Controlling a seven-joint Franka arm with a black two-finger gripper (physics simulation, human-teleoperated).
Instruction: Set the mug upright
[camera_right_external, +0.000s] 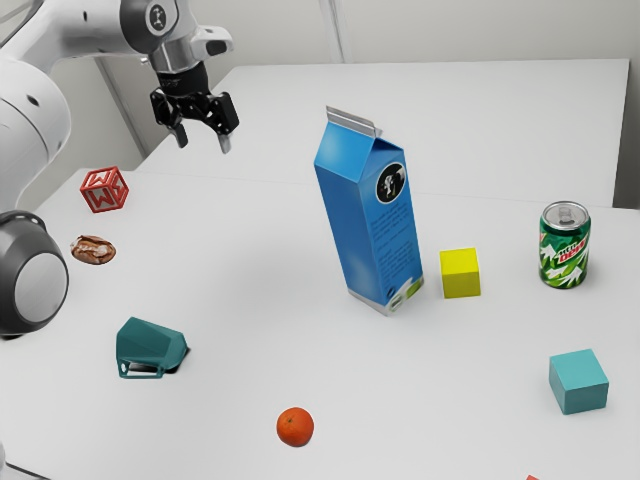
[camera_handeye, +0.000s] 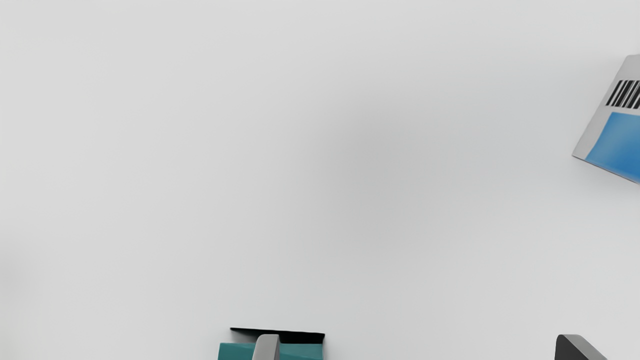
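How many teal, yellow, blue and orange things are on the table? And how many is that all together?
Teal: 2 (mug, teal cube)
Yellow: 1 (yellow cube)
Blue: 1 (carton)
Orange: 1 (round fruit)
Total: 5

Teal mug (camera_right_external: 150, 343) on its side.

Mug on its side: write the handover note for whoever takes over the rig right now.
Tool: open, fingers apart, nothing between them, raised above the table.
Mug: teal, lying on its side toward the exterior view's left, handle on the side facing that camera.
Nearby: pecan and red block beyond it, orange and blue carton toward the exterior view's right.
Done: no part of the righting shows; the mug is not gripped.
Left: lower to the mug, grip it, turn it upright, set it on its base, release.
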